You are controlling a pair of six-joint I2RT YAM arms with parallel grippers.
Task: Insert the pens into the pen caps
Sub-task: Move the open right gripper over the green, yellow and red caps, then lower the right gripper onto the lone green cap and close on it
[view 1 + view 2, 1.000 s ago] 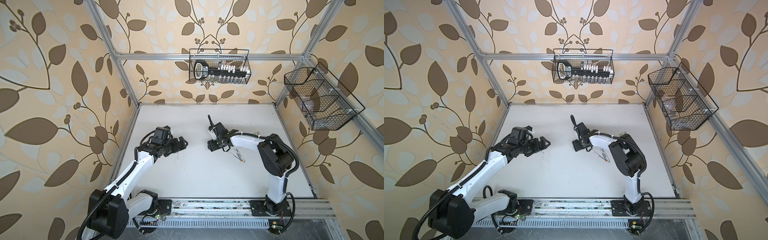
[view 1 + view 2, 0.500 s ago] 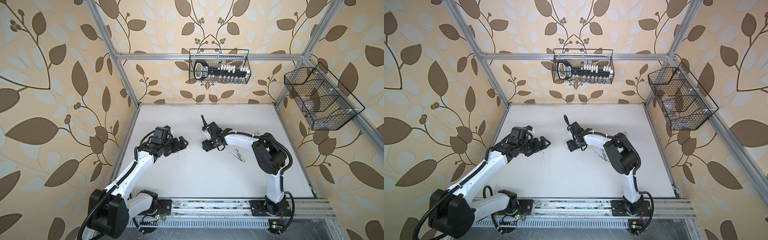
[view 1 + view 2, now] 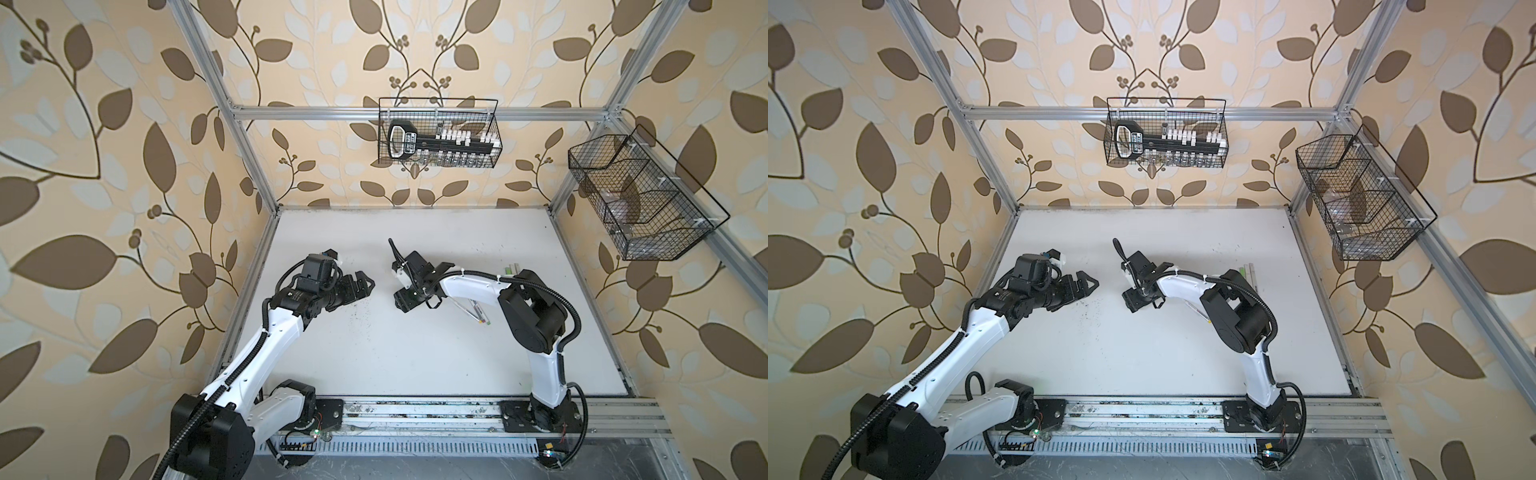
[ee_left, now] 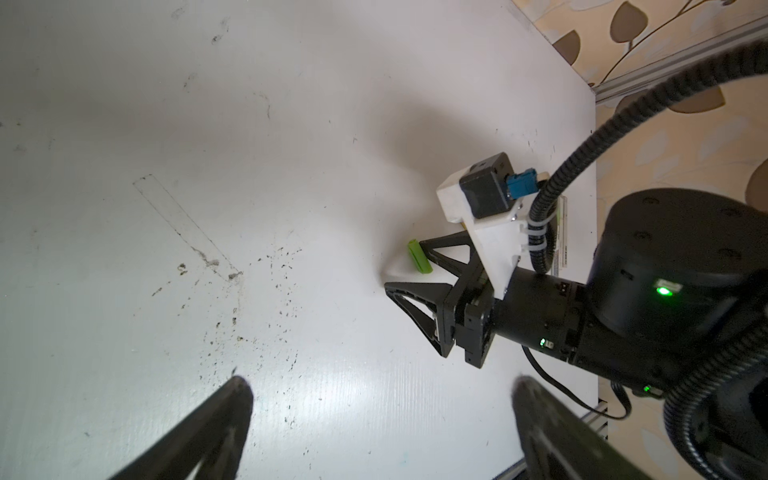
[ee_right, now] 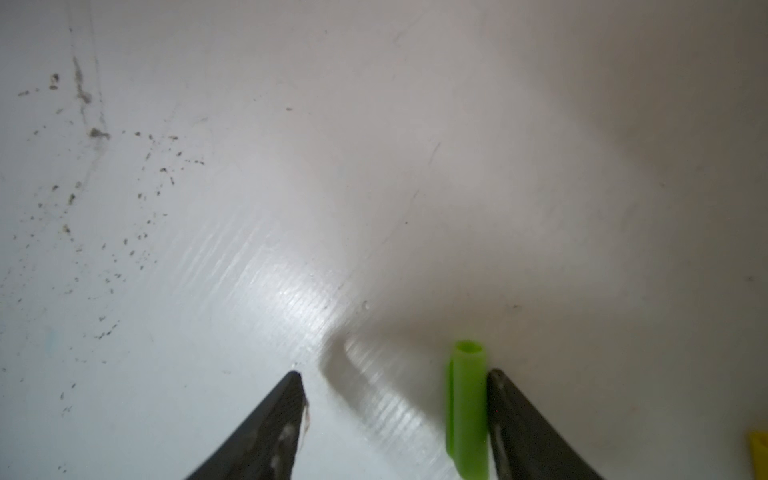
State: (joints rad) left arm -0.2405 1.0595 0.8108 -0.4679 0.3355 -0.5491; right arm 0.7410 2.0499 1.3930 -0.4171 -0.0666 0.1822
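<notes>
Right pincer (image 5: 395, 374) gapes apart, lime green cap (image 5: 465, 407) lying between its jaws, touching one.

Lime green pen cap (image 5: 466, 407), white table (image 3: 415, 353), beige brown-leafed wallpaper (image 3: 104, 187)

the lime green cap (image 5: 467, 399) looks like smooth matt plastic, the white table (image 5: 374, 166) faintly glossy and scuffed.
</notes>
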